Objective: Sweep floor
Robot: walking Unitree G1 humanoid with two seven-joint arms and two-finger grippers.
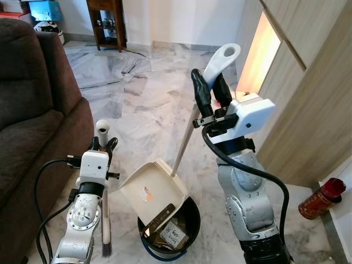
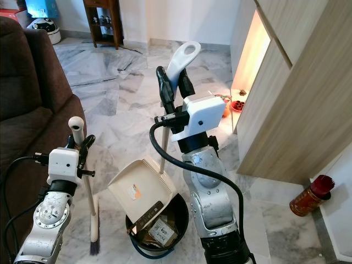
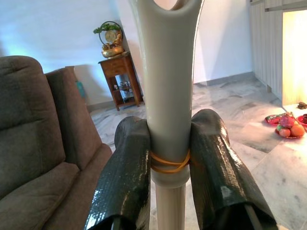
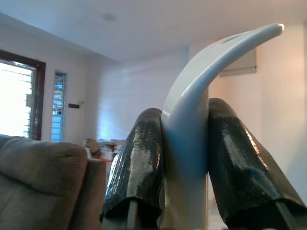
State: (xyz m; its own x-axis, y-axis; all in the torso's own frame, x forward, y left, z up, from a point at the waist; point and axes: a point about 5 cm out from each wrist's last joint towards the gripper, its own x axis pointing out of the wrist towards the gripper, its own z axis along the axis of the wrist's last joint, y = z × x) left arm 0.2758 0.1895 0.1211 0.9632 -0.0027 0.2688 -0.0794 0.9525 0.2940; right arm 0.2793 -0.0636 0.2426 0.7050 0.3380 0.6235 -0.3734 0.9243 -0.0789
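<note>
My right gripper (image 1: pixel 212 88) is shut on the white handle (image 1: pixel 219 65) of a long-handled cream dustpan (image 1: pixel 155 190). The pan is tilted over a round black bin (image 1: pixel 190 223) on the marble floor, its lip resting inside the rim. Scraps of paper and a small box lie in the bin. My left gripper (image 1: pixel 103 144) is shut on the pale handle of a broom (image 1: pixel 104 203) that stands upright beside the sofa, dark bristles on the floor. In the left wrist view both black fingers (image 3: pixel 125 177) clamp the handle (image 3: pixel 168 100) at a yellow rubber band.
A brown sofa (image 1: pixel 33 126) fills the left side. A wooden cabinet wall (image 1: pixel 308 99) with a lit niche runs along the right. A red tin (image 1: pixel 319 201) stands on the floor at the right. A dark side table (image 1: pixel 107 22) stands far back. Open marble floor lies ahead.
</note>
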